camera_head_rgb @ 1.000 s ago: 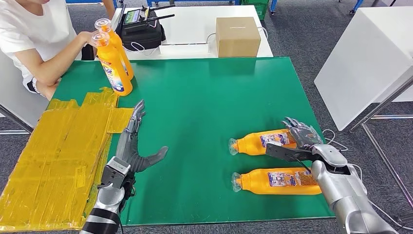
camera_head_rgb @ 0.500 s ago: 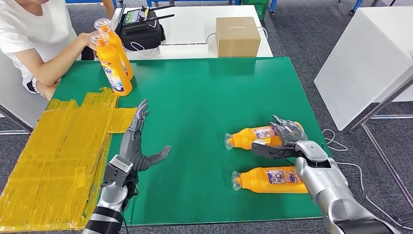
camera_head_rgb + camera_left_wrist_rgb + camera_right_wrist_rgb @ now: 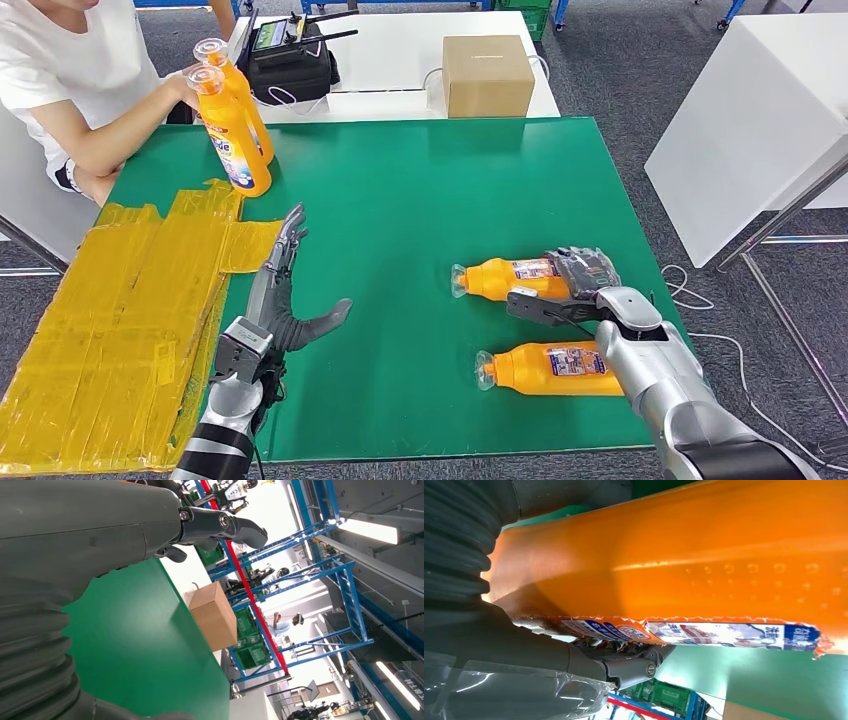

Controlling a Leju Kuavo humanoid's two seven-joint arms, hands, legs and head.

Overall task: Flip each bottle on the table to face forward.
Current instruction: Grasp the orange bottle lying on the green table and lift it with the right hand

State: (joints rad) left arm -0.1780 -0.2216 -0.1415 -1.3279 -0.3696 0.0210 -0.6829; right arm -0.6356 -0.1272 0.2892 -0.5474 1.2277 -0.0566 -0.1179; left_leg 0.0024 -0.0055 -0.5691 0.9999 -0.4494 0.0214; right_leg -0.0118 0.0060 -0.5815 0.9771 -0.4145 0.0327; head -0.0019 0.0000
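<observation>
Right hand (image 3: 578, 280) grips the far lying bottle (image 3: 505, 278) on the green table (image 3: 430, 200), near a second lying bottle (image 3: 550, 367). Left hand (image 3: 280, 290) is raised, fingers spread, holding nothing.

arms: silver metal, jointed | left hand (image 3: 283, 290): grey ribbed cover, dark slim fingers, thick grey thumb, screw at finger joint | right hand (image 3: 580, 280): dark fingers under clear plastic wrap, black thumb
</observation>
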